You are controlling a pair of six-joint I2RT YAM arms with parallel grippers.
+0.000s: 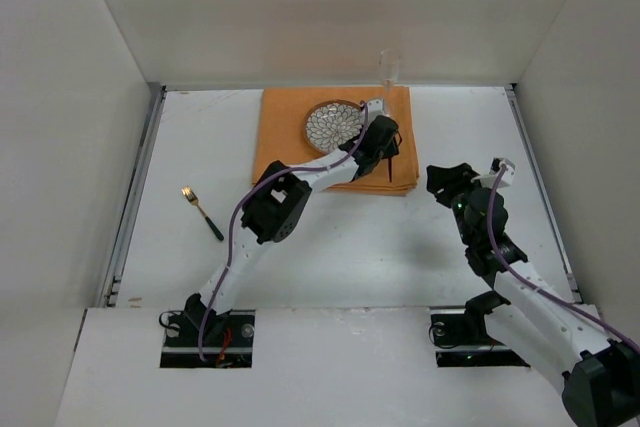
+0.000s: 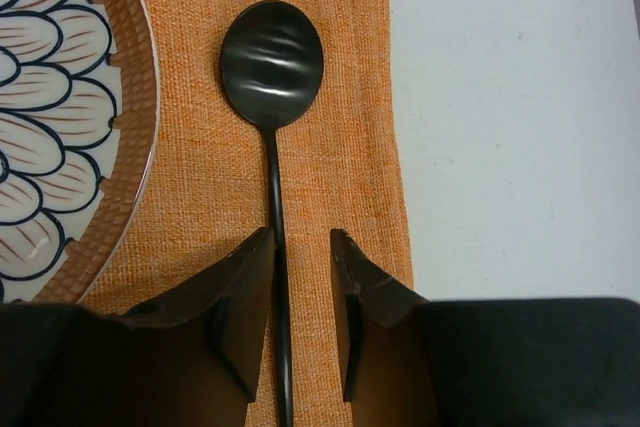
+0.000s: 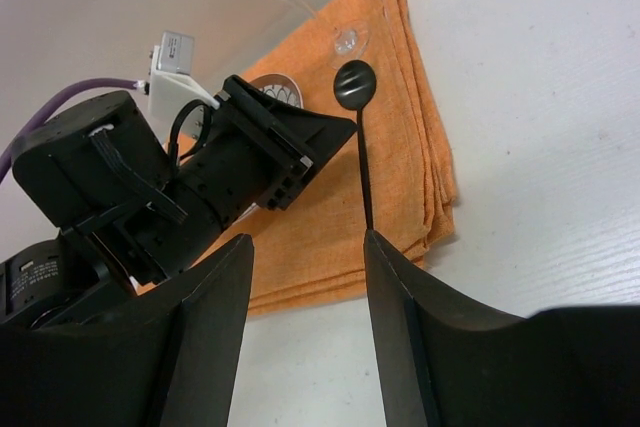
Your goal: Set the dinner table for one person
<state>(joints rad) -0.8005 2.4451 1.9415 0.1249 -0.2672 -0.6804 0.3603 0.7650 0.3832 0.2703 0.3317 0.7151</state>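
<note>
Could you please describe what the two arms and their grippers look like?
Both arms have white links with bulky black joint housings; the left arm and right arm each carry a purple cable running along them. The left gripper and right gripper have flat, wedge-shaped black fingers.

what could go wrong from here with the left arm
The spoon handle lies close beside one finger of the open left gripper, so pulling away may drag it askew. The glass stands just past the spoon's bowl; a forward nudge might tip it.
</note>
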